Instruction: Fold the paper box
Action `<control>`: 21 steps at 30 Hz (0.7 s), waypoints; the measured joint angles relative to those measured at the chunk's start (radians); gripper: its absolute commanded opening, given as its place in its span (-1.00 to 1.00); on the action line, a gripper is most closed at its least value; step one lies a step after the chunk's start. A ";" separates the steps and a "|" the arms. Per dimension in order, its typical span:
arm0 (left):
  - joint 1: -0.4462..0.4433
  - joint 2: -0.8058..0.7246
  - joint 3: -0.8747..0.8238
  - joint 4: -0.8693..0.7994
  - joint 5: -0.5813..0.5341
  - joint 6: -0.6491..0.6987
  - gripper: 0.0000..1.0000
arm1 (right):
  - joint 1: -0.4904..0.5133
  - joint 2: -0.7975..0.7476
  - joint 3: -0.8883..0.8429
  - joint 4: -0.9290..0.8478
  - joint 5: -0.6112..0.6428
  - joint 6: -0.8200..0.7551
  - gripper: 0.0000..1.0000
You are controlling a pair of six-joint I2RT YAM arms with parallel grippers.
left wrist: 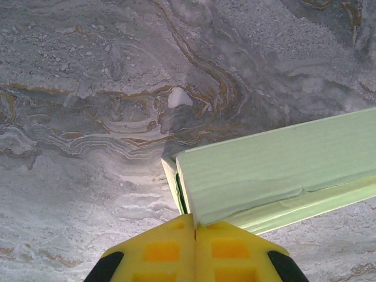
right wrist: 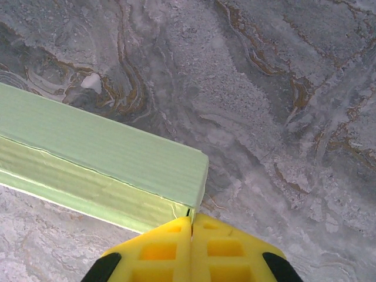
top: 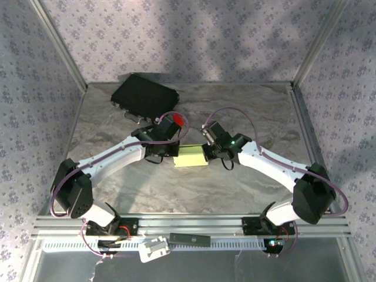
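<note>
The paper box (top: 191, 157) is a pale green, partly folded box, still open along one side, held up above the marble table (top: 247, 106) between the two arms. My left gripper (left wrist: 194, 218) is shut, and its yellow fingertips touch the lower corner of the box's left end (left wrist: 187, 188), where a dark slit shows beside an end flap. My right gripper (right wrist: 192, 218) is also shut, its tips against the bottom corner of the box's right end (right wrist: 201, 182). Each pair of fingers pinches thin cardboard at its end of the box. In the top view the left gripper (top: 170, 154) and right gripper (top: 210, 154) flank the box.
A larger black case (top: 144, 96) lies at the back left of the table, behind the left arm. Metal frame posts and patterned walls enclose the table on three sides. A rail with small parts runs along the near edge (top: 188, 226).
</note>
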State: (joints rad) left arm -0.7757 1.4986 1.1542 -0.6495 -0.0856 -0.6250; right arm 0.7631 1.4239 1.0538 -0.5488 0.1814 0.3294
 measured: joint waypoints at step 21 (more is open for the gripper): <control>0.000 0.000 0.000 -0.009 0.000 0.007 -1.00 | 0.000 0.101 0.208 -0.212 0.010 0.045 -1.00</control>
State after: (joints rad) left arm -0.7757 1.4986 1.1545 -0.6582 -0.0853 -0.6178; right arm 0.7635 1.5249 1.2617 -0.7612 0.1913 0.3744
